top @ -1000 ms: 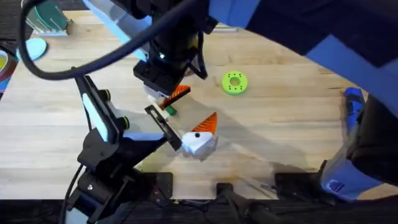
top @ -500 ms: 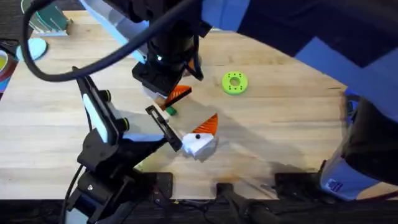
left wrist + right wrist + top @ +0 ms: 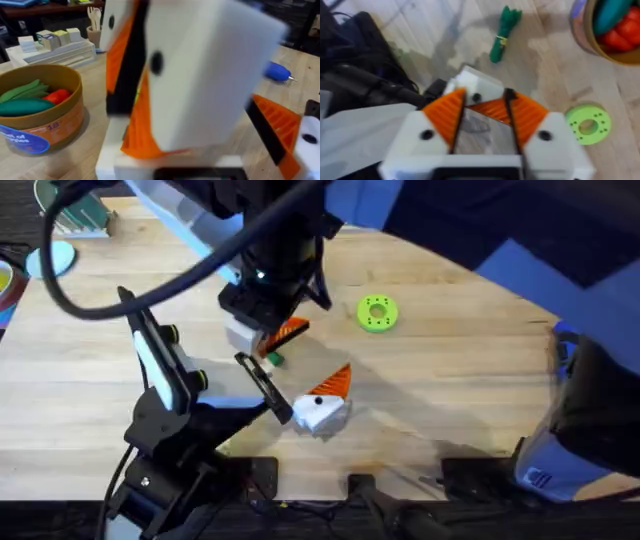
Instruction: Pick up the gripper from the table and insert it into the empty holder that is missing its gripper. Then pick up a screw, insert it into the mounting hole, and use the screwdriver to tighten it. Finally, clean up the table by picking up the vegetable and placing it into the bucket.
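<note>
My right gripper (image 3: 268, 332) reaches across the table and hangs over the left arm's tip. In its wrist view the right gripper (image 3: 487, 131) is opening, with the small orange gripper (image 3: 487, 107) seen between its ribbed pads. Just beyond that is the white holder (image 3: 475, 85) with a dark hole. The holder (image 3: 318, 414) sits at the end of the left gripper (image 3: 322, 395), which stands open; its other finger carries an orange tip (image 3: 336, 377). The green vegetable (image 3: 273, 359) (image 3: 502, 30) lies on the wood nearby. The bucket (image 3: 45, 117) (image 3: 615, 57) holds green and red toy vegetables.
A flat green disc (image 3: 377, 312) (image 3: 587, 123) lies right of the grippers. A blue screwdriver (image 3: 276, 72) rests farther off on the table. The right arm passes large and dark over the back right. Boxes and a cup stand behind the bucket.
The right gripper has shifted slightly over the left arm's tip. The left arm, the vegetable and the disc have not moved.
</note>
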Available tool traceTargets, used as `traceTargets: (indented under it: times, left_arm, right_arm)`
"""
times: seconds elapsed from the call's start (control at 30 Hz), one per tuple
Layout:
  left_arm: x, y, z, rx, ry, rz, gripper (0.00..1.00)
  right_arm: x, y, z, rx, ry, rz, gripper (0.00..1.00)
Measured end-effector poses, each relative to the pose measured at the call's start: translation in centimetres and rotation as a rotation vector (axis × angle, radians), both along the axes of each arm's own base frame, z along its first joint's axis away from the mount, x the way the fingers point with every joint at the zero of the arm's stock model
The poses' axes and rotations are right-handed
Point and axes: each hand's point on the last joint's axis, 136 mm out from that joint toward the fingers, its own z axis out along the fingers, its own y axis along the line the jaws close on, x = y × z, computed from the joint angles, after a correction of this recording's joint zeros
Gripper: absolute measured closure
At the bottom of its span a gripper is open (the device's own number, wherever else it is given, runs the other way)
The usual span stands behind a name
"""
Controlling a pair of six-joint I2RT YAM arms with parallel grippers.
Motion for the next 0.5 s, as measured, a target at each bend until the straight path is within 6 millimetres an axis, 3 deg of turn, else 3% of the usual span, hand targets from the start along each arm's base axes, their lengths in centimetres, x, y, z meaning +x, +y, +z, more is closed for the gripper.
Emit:
traceTargets:
  times: [0.1, 0.13, 0.33, 0.5]
  left_arm:
    - [0.0, 0.0, 0.0, 0.002, -0.006, 0.002, 0.008]
    - [0.0, 0.0, 0.0, 0.004, -0.009, 0.002, 0.008]
    - [0.0, 0.0, 0.0, 0.01, -0.016, -0.002, 0.008]
    - [0.0, 0.0, 0.1, 0.013, -0.02, -0.002, 0.008]
  right_arm:
    - [0.9, -1.1, 0.4, -0.009, -0.011, -0.031, 0.109]
    - [1.2, -1.5, 0.7, -0.007, -0.011, -0.038, 0.033]
    - [1.7, -3.4, 2.4, 0.014, -0.009, -0.074, 0.01]
    - [3.1, -7.0, 4.4, 0.021, -0.018, -0.141, 0.009]
